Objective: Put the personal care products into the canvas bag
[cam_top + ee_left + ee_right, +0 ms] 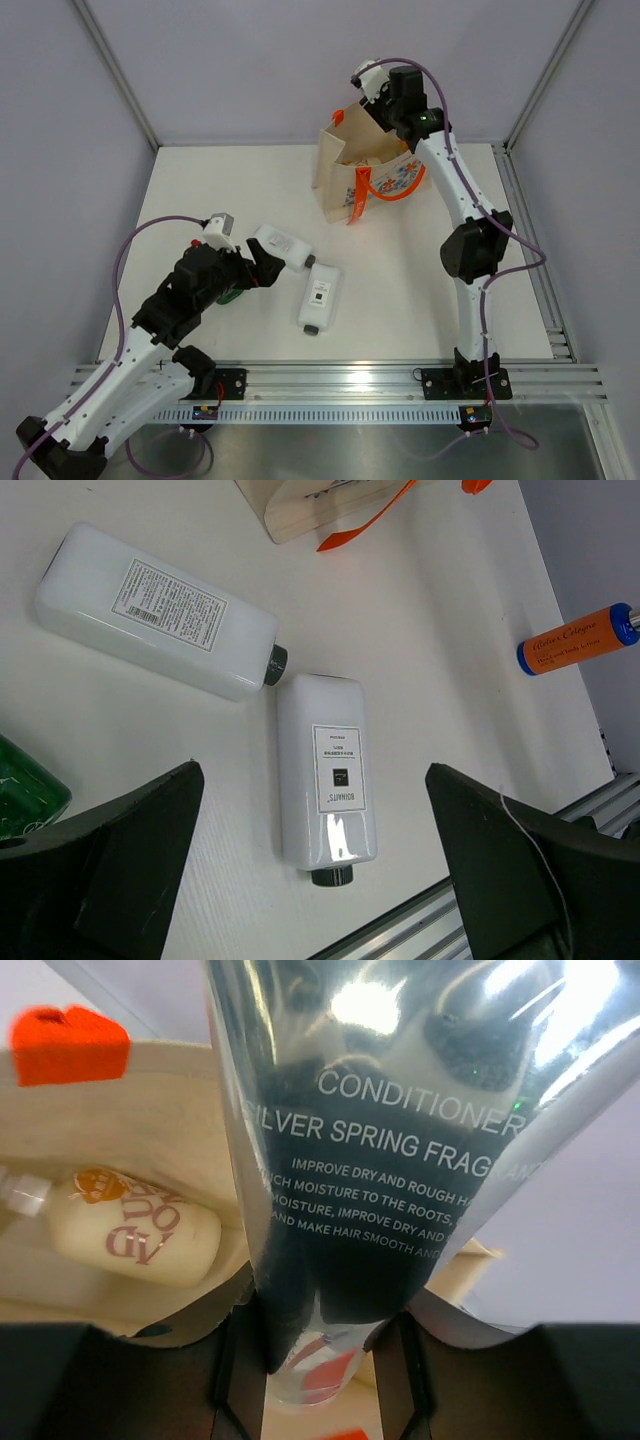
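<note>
Right wrist: silver tube (380, 1160) over bag (140, 1110).
Pinched in right gripper (320, 1360), release likely next; left gripper (312, 780) spread above bottles (150, 610).

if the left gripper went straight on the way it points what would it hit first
Probably the small-labelled white bottle, centred ahead of the open left gripper; depth is unclear.

A robotics lab cell: white table (400, 300), aluminium rail (350, 378), plain grey walls (250, 60).
</note>
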Robot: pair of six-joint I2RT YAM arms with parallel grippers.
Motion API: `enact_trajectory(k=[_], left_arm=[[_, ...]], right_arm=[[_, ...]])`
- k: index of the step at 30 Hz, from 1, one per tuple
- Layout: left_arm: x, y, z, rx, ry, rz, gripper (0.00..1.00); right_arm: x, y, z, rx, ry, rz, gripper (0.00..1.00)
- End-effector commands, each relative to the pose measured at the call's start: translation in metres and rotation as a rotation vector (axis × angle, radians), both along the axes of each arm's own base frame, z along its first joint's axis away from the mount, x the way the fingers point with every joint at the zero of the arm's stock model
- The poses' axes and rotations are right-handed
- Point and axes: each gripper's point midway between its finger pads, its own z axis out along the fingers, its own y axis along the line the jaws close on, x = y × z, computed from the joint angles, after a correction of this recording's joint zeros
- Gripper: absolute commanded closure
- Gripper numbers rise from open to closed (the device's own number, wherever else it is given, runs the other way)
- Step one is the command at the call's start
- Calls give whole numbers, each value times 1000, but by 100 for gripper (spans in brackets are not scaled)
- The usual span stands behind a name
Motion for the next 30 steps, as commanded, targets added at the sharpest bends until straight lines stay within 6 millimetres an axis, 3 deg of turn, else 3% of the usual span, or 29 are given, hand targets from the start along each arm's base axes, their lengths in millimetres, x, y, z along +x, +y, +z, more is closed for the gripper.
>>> enact_trajectory(k=[1,3,4,6,7,9,12,15,18,19,20,21,22,23,24,25,27,28,29,30], left_arm=[[3,-6,4,-21,-7,-16,1],[4,-6,3,-15,-6,-18,1],[5,-7,1,-11,-4,-19,1],[7,-8,-1,-9,-7,-20,1],[7,-8,-1,-10,-9,-20,1],[10,-11,-5,-15,-1,-16,1],[15,-13,-14,-53,51,30,1],[24,-11,-28,-127,153,154,1],[32,-6,-44,-191,276,315,1],[34,-5,-48,-234,325,378,1],[37,-3,-51,-238,343,417,1],[41,-6,-59,-236,369,437,1],[46,-8,-60,-257,380,459,1],[53,-8,-61,-265,372,484,1],[59,-9,-76,-232,405,509,1],[64,-10,-82,-219,421,531,1],[75,-8,-85,-185,475,596,1],[80,-6,-107,-134,549,661,1],[89,-9,-98,-116,578,680,1],[96,-12,-102,-100,605,683,1]], right_arm=[[31,2,43,-39,-215,-15,55],[33,2,21,-89,-168,2,47],[32,2,0,-109,-123,15,41],[23,-2,4,-119,-127,32,29],[19,-1,-13,-119,-96,55,22],[8,-4,-3,-97,-99,59,1],[-7,-6,3,-35,-47,52,1],[-30,-5,30,102,-3,71,0],[-70,6,62,271,60,167,1],[-86,8,57,304,122,192,0],[-108,5,74,370,135,211,0],[-122,7,75,406,167,249,0],[-144,18,56,449,262,326,0],[-170,15,71,479,251,368,0],[-192,23,43,507,354,434,0],[-218,20,56,509,325,473,0],[-238,17,41,509,344,489,1],[-258,13,28,500,351,498,1],[-265,10,21,498,351,493,0],[-271,5,0,498,377,477,1]])
